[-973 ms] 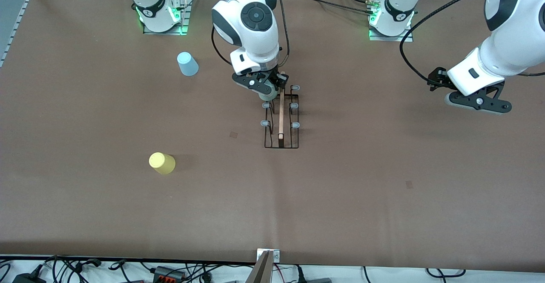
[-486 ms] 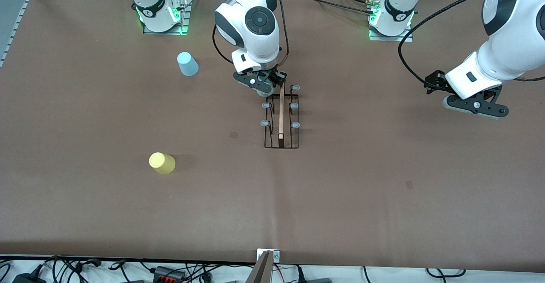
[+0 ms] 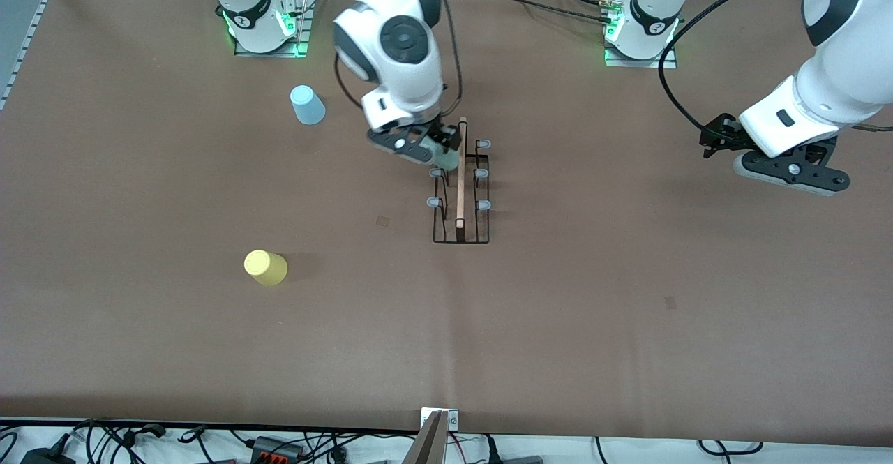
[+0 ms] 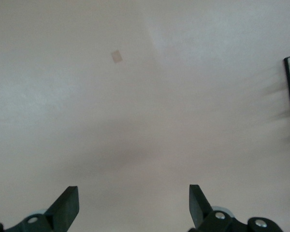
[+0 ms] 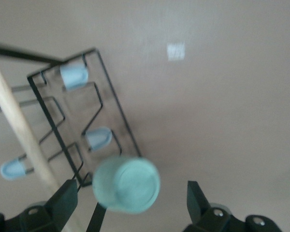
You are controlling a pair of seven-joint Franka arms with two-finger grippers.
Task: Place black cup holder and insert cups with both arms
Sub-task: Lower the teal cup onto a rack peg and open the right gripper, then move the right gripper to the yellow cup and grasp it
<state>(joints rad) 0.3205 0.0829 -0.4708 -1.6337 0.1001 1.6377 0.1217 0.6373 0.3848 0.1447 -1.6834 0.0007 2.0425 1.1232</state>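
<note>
Three cups: mint cup (image 5: 126,184) on the rack (image 3: 460,192); blue cup (image 3: 307,105) and yellow cup (image 3: 265,267) stand toward the right arm's end of the table. Right gripper (image 5: 130,205) open over the rack; left gripper (image 4: 133,205) open, waiting well apart

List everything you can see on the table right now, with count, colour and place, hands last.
holder: one, black wire with a wooden rod and grey-tipped pegs, mid-table.
mint cup: one, pale mint green, upside down on a peg at the holder's end nearest the robot bases, between the right hand's fingers but not gripped.
blue cup: one, light blue, upside down toward the right arm's end, farther from the front camera than the yellow cup.
yellow cup: one, yellow, toward the right arm's end, nearer the front camera than the holder.
right hand: black, open, over the holder's end by the mint cup.
left hand: black, open, waiting over bare table toward the left arm's end.
</note>
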